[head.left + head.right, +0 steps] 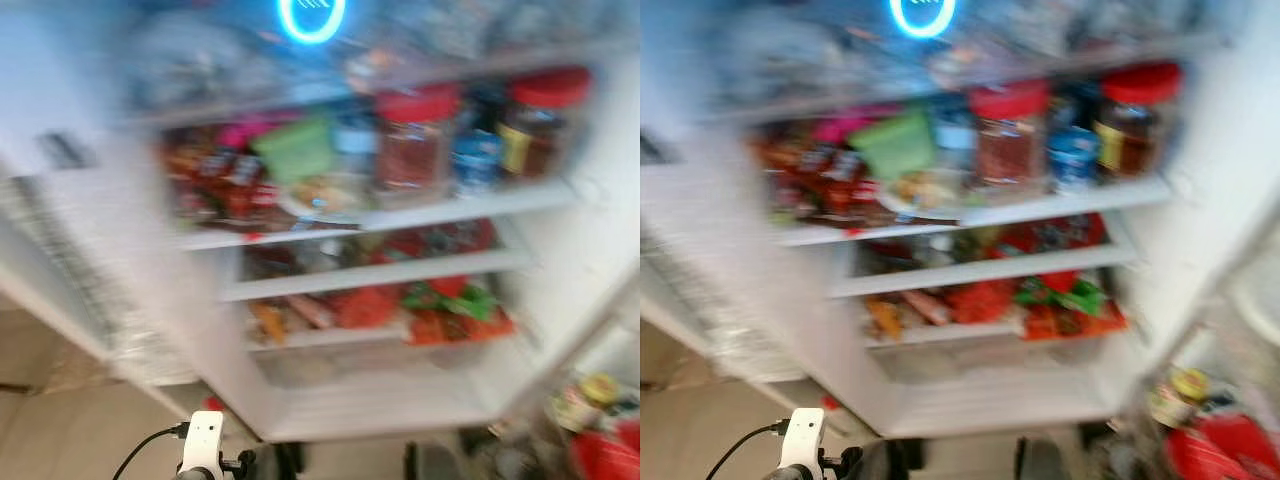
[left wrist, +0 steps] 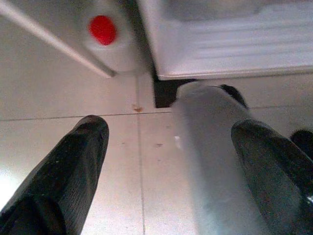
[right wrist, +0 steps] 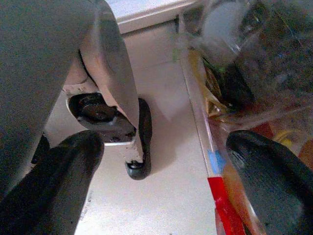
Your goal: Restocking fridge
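Open white fridge (image 1: 560, 330), blurred, packed shelves across the centre of the frame.
Two red-lidded glass jars (image 1: 415, 140) stand on the upper shelf at upper right, beside a blue tub (image 1: 297, 148); red and green packets (image 1: 450, 305) lie lower down. The left gripper (image 2: 171, 161) hangs over the pale tiled floor (image 2: 58, 88), fingers (image 2: 73, 166) spread wide and holding nothing. The right gripper (image 3: 166, 181) likewise gapes empty, near a clear bag of groceries (image 3: 254, 73).
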`<state>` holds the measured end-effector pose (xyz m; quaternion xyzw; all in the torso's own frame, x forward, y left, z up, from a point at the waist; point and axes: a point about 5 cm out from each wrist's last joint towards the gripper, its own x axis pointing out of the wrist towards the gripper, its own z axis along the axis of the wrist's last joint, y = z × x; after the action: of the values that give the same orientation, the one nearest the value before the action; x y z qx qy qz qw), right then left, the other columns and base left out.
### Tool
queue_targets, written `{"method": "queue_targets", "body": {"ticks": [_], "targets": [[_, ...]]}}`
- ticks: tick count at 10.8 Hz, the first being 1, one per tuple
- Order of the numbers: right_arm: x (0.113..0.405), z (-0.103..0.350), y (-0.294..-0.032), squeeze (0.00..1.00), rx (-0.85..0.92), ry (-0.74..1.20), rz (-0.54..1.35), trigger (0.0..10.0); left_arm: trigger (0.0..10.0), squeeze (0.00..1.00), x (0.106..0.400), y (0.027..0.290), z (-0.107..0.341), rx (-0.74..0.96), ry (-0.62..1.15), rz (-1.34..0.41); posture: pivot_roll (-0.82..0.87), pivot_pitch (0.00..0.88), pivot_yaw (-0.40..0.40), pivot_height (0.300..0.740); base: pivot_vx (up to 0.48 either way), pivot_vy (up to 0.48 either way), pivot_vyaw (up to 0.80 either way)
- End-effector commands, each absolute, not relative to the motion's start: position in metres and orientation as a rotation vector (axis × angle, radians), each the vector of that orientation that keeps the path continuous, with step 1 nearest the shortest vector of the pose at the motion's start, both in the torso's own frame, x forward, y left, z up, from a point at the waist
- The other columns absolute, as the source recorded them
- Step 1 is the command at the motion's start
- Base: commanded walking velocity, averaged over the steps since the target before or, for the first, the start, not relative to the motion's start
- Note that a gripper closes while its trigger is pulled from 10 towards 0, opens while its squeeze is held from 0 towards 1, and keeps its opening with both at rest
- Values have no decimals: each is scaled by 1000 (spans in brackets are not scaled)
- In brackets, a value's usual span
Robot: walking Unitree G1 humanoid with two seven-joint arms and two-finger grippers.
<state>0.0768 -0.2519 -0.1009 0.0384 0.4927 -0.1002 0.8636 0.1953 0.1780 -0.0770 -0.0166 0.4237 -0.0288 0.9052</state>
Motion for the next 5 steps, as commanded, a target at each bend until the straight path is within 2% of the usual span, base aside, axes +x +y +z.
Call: {"method": "queue_targets", "body": {"ticks": [1, 3, 5], "targets": [[77, -103, -243, 0, 77, 1037, -177, 10000, 10000, 0, 188, 192, -80, -7, 912, -35, -178, 23, 140, 627, 0, 450, 0], [78, -103, -243, 0, 68, 1036, -171, 10000, 10000, 0, 189, 192, -79, -4, 911, -37, -178, 8, 142, 627, 0, 450, 713], [79, -103, -242, 0, 94, 1035, -194, 10000, 10000, 0, 189, 190, -79, 9, 913, -58, -181, 0, 145, 627, 0, 454, 0]]}}
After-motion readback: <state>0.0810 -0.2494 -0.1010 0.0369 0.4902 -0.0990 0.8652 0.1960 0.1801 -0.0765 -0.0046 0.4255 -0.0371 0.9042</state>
